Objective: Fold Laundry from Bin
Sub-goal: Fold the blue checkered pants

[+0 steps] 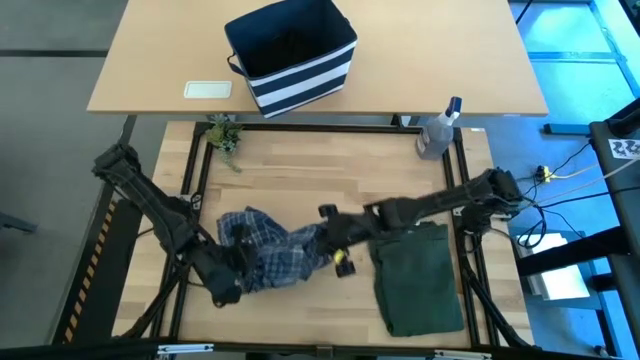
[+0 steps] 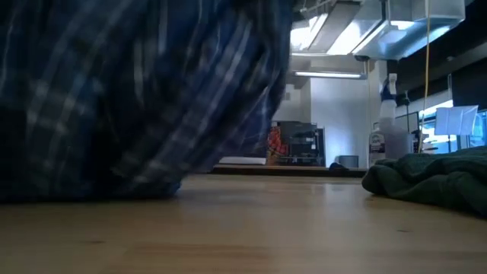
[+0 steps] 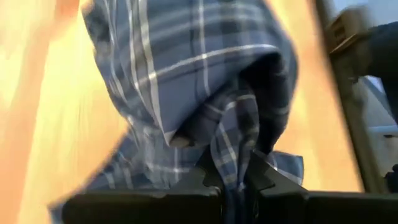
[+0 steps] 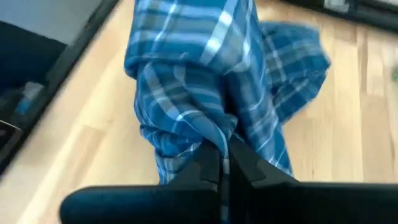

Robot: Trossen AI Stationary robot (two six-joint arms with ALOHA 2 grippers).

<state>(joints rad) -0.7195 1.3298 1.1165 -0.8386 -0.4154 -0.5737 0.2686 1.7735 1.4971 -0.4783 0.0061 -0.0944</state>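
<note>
Plaid shirt [image 2: 129, 91] fills upper left of low view: soft, limp, bunched. Left fingers [image 3: 231, 180], right fingers [image 4: 222, 163] clamped on fabric folds; better hold lies at shoulders.

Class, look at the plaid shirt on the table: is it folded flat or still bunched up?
Bunched up. The plaid shirt lies crumpled, pinched at either end by the left pincer and right pincer, unlike the flat-folded green garment.

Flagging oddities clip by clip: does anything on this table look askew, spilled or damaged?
Nothing spilled or damaged. The blue-and-white plaid shirt is bunched in a heap, pinched by the left pincer and right pincer. The dark olive-green garment lies folded flat beside it. The navy striped fabric bin sits skewed to its table's edge.
</note>
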